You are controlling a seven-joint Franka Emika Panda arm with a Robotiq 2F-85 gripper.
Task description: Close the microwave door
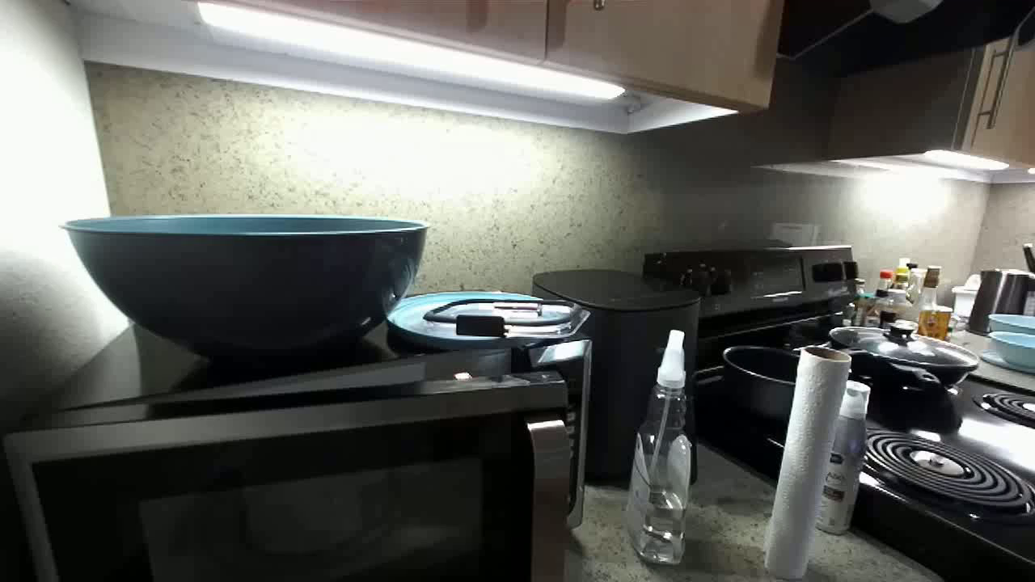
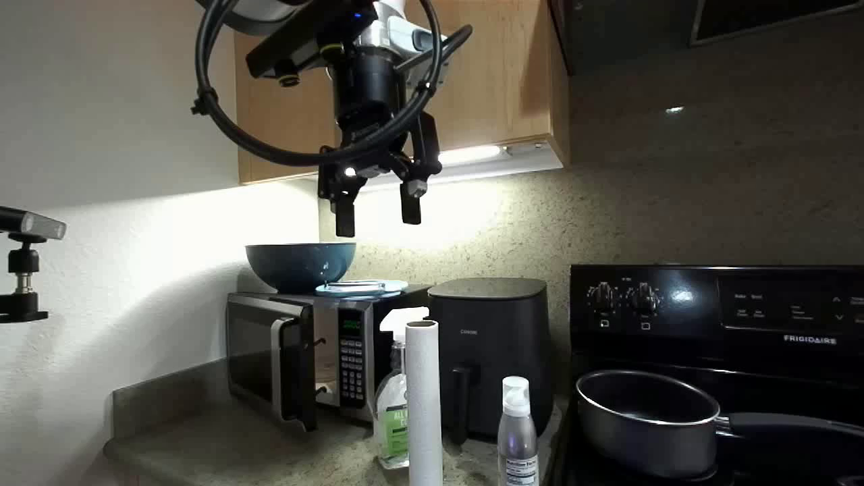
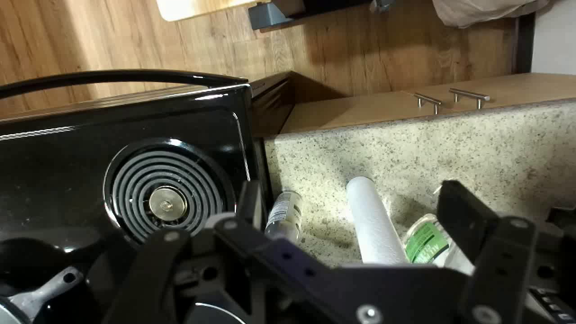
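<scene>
Wrist view is looking down past the gripper (image 3: 353,211), whose fingers (image 3: 463,216) are standing well apart, released, over the counter (image 3: 405,148). Below them, a white paper roll (image 3: 375,220) is standing near a spray can (image 3: 286,211) and a green-labelled spray bottle (image 3: 425,243), and a coil burner (image 3: 166,204) is showing on the black stove (image 3: 58,189) alongside. In an exterior view, the gripper is hanging in the air with its fingertips (image 2: 345,221) pointing down, well apart from the microwave door (image 2: 256,347). That door is standing ajar, swung out from the microwave (image 2: 370,344), which is sitting on the counter near the wall (image 2: 135,270); the door's handle (image 2: 276,371) is facing outward, and the keypad (image 2: 352,371) and a strip of the interior (image 2: 327,361) are showing beyond its free edge. In both exterior views, a large dark bowl (image 1: 242,279) is resting on top of the microwave with a light-blue plate (image 1: 416,319) beside it, and in an exterior view a black cable (image 1: 482,326) is lying on that plate. An air fryer (image 2: 499,337) is standing between the microwave and the stove, where a saucepan (image 2: 648,439) is sitting.
</scene>
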